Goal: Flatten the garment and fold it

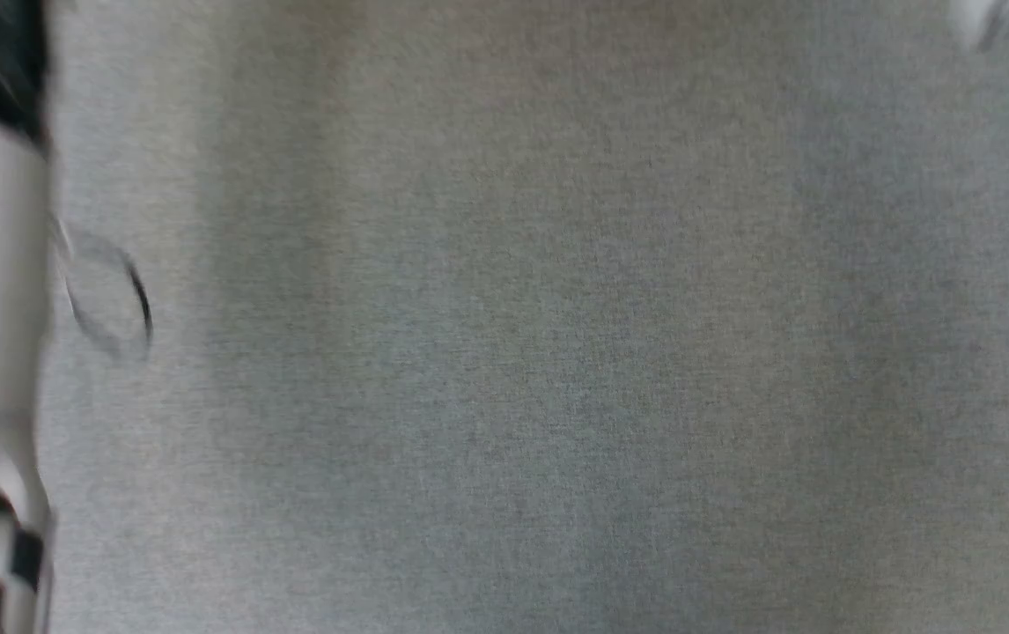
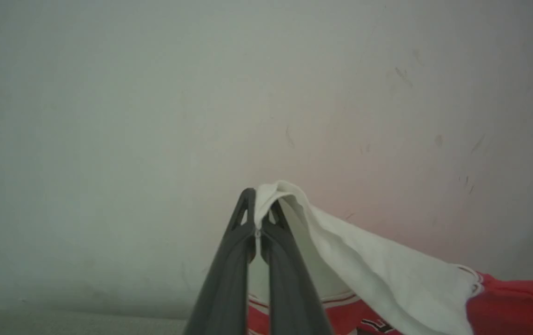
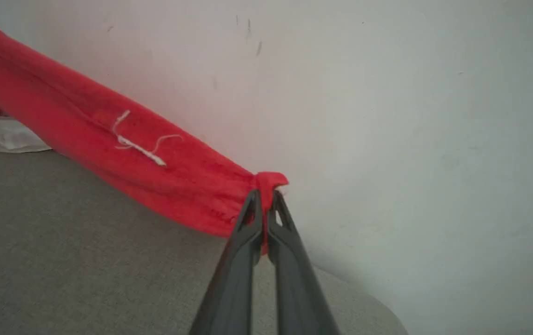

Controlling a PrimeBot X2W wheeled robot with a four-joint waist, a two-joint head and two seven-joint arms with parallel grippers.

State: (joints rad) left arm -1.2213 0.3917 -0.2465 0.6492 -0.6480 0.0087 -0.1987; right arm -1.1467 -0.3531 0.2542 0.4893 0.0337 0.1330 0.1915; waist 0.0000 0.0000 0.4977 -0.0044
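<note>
– Grey cloth surface (image 1: 557, 352) below me, pale wall (image 3: 410, 116) behind. Where is the garment (image 3: 108, 135)?
– At both pincers' tips. I see my right gripper (image 3: 265, 196) closed tight on a bunched red corner, the cloth stretching away to its left; my left gripper (image 2: 259, 205) closed tight on a white fold, the cloth trailing to its right.

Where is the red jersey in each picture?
Head view: too blurred to tell.
Left wrist view: jersey at bottom right, white inside showing, pinched by the left hand.
Right wrist view: jersey a red band from top left to centre, pinched by the right hand.
Shared landmark: the grey cloth surface.
</note>
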